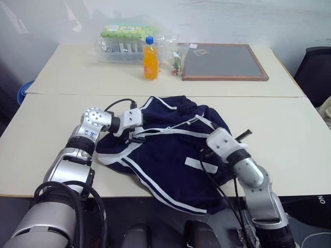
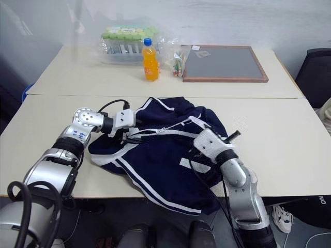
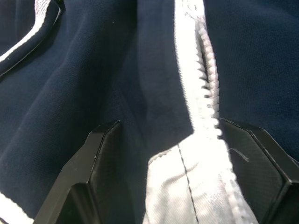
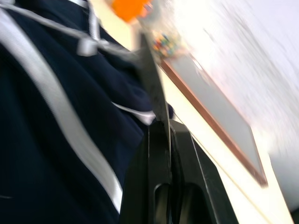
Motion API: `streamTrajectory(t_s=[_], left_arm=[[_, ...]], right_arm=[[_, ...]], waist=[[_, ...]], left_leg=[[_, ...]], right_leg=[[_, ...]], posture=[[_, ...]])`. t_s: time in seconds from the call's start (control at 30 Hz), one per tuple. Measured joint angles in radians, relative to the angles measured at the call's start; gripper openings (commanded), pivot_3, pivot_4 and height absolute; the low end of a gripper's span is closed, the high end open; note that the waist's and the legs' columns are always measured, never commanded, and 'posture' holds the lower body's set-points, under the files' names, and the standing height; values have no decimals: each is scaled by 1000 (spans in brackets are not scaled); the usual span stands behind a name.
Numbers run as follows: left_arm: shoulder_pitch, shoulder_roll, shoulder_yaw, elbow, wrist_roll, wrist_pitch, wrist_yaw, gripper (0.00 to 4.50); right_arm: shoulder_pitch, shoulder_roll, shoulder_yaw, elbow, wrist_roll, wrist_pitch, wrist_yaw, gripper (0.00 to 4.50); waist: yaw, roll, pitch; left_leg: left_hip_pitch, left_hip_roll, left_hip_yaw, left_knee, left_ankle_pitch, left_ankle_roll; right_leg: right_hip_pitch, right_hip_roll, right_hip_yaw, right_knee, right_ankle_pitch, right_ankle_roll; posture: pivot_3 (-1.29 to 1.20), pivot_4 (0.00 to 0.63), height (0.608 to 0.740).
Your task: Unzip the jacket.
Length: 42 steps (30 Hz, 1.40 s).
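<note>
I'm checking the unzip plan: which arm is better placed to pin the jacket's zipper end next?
Left. The left gripper is open with its fingers straddling the white zipper of the jacket. The right gripper is shut and points away over the table.

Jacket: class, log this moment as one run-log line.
jacket: on table, partly unzipped | left gripper: open, astride zipper hem | right gripper: shut

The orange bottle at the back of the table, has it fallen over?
No, the orange bottle stands upright with its blue cap on top, beside the framed board.
</note>
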Motion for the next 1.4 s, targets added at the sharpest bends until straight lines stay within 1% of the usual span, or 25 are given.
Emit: streamTrajectory(t_s=[0.17, 0.27, 0.37, 0.43, 0.5, 0.57, 0.63, 0.77, 0.83, 0.87, 0.93, 0.97, 1.0, 1.07, 1.13, 1.2, 1.23, 1.27, 1.4], left_arm=[[3, 3, 4, -1, 0, -2, -2, 3480], [5, 7, 9, -2, 0, -2, -5, 3480], [8, 10, 17, -6, 0, -2, -5, 3480], [13, 17, 25, -6, -1, -2, -7, 3480], [17, 30, 31, -6, -1, 2, -10, 3480], [19, 37, 34, -6, -1, 5, -11, 3480], [23, 42, 39, -8, -1, 7, -11, 3480], [33, 48, 67, -15, -11, 41, -29, 3480], [43, 51, 82, -25, -27, 72, -50, 3480], [52, 56, 89, -38, -36, 87, -63, 3643], [72, 74, 102, -72, -56, 124, -100, 4018], [87, 92, 109, -101, -64, 147, -124, 4319], [106, 113, 113, -134, -75, 175, -149, 4500], [151, 167, 135, -219, -112, 253, -209, 4500], [190, 220, 163, -312, -155, 337, -259, 4500], [236, 305, 198, -447, -207, 446, -312, 4500], [253, 348, 213, -500, -228, 485, -331, 4500], [273, 392, 236, -551, -248, 518, -339, 4500], [347, 559, 325, -691, -328, 630, -340, 4500]], right_arm=[[-32, -1, -174, 34, 80, 95, -49, 47], [-43, -37, -263, 92, 128, 119, -67, 47], [-70, -132, -393, 236, 192, 114, -84, 47], [-82, -192, -454, 315, 218, 98, -94, 47], [-104, -267, -511, 436, 255, 59, -107, 47], [-124, -315, -529, 522, 272, 27, -117, 47], [-147, -341, -526, 582, 297, 4, -105, 47], [-181, -363, -445, 610, 404, 10, 81, 47], [-183, -386, -368, 610, 449, 3, 214, 420], [-184, -401, -330, 609, 473, -6, 287, 592], [-195, -445, -266, 618, 517, -17, 437, 1236], [-207, -479, -238, 633, 534, -28, 509, 1588], [-219, -518, -220, 647, 549, -37, 577, 1929], [-251, -614, -198, 693, 580, -58, 722, 2617], [-292, -679, -197, 743, 608, -69, 827, 3233], [-351, -746, -198, 806, 647, -67, 949, 3842], [-373, -774, -198, 833, 663, -60, 999, 4274], [-397, -802, -197, 862, 678, -48, 1050, 4461], [-486, -906, -195, 1000, 712, -5, 1202, 4461]], waist=[[-2, 0, 0], [-4, 1, 0], [-4, 1, 0], [-5, 1, 0], [-9, 1, 0], [-15, 2, -1], [-25, 2, 0], [-29, 2, 0], [-30, 3, 0], [-31, 3, 0], [-31, 3, 1], [-31, 4, 1], [-30, 5, 2], [-30, 5, 4], [-30, 4, 5], [-30, 4, 5], [-30, 4, 5], [-30, 4, 6], [-27, 5, 6]], left_leg=[[0, 0, 0, 0, 0, 0], [0, 0, 1, -1, 0, 0], [1, 0, 1, -1, 0, 0], [1, 0, 2, -2, 0, 0], [4, 0, 4, -5, 0, 0], [6, 0, 6, -8, 0, 0], [6, 0, 6, -8, 0, 0], [7, 0, 6, -8, 0, 0], [7, 0, 5, -9, 0, 0], [7, 0, 5, -10, 0, 0], [6, 0, 5, -10, 0, 0], [5, 0, 5, -10, 0, 0], [5, 0, 5, -10, 0, 0], [4, 0, 5, -11, 0, 0], [4, 0, 5, -11, 0, 0], [4, 0, 5, -10, 0, 0], [4, 0, 5, -10, 0, 0], [4, 0, 4, -10, 0, 0], [4, 1, 4, -10, 0, 0]], right_leg=[[0, 0, 0, 0, 0, 0], [0, 0, 1, 0, 0, 0], [-1, 0, 1, 0, 0, 0], [-1, 0, 2, 0, 0, 0], [0, 0, 3, 0, 0, 0], [0, 0, 5, -1, 0, 0], [0, 0, 5, -1, 0, 0], [0, 0, 5, -1, 0, 0], [-1, 0, 5, -1, 0, 0], [-1, 0, 6, -2, 0, 0], [-1, 0, 6, -3, 0, 0], [-2, 0, 6, -3, 0, 0], [-2, 0, 6, -3, 0, 0], [-3, 0, 6, -4, 0, 0], [-3, 0, 5, -4, 0, 0], [-3, 0, 5, -4, 0, 0], [-3, 0, 5, -4, 0, 0], [-3, 0, 5, -4, 0, 0], [-2, -1, 6, -5, 0, 0]], posture=[[0, 150, 740], [0, 150, 740], [0, 150, 740], [0, 150, 740], [0, 150, 740], [0, 150, 740], [0, 150, 740], [0, 150, 740], [0, 150, 740], [0, 150, 740], [0, 150, 740], [0, 150, 740], [0, 150, 740], [0, 150, 740], [0, 150, 740], [0, 150, 740], [0, 150, 740], [0, 150, 740], [0, 150, 740]])
